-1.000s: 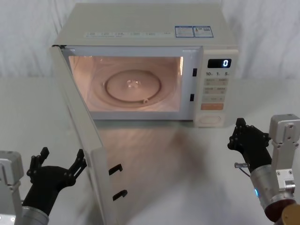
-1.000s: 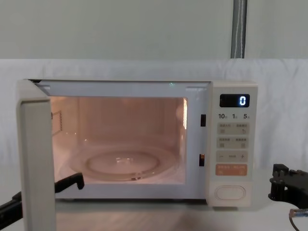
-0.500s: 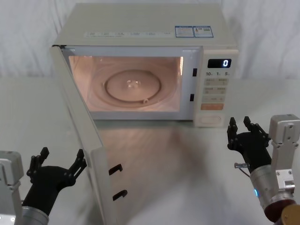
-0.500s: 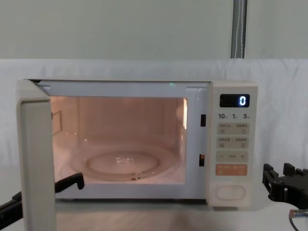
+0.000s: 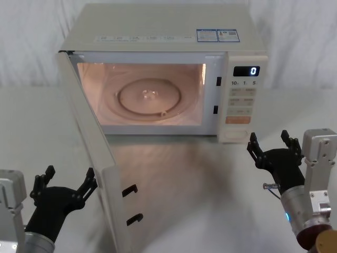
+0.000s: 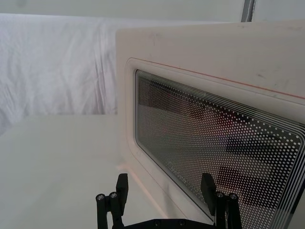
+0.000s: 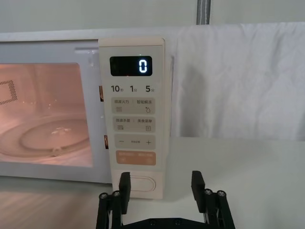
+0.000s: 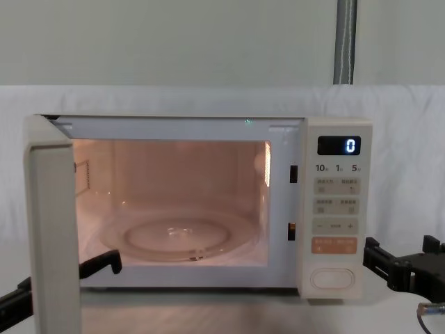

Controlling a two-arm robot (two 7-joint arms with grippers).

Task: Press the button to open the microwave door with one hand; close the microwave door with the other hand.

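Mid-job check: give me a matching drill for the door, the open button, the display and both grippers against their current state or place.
Things:
1. microwave door
2. button
3. display
4. left gripper
5. right gripper

States:
A. shows 0
B. open, at the door's outer face
C. swung wide open
D. open, in front of the control panel
E. at the bottom of the panel, untouched

Pairs: 1-C, 2-E, 3-A, 4-B, 5-D

You see a white table (image 5: 210,174) carrying the cream microwave (image 5: 158,37), its lit cavity facing you
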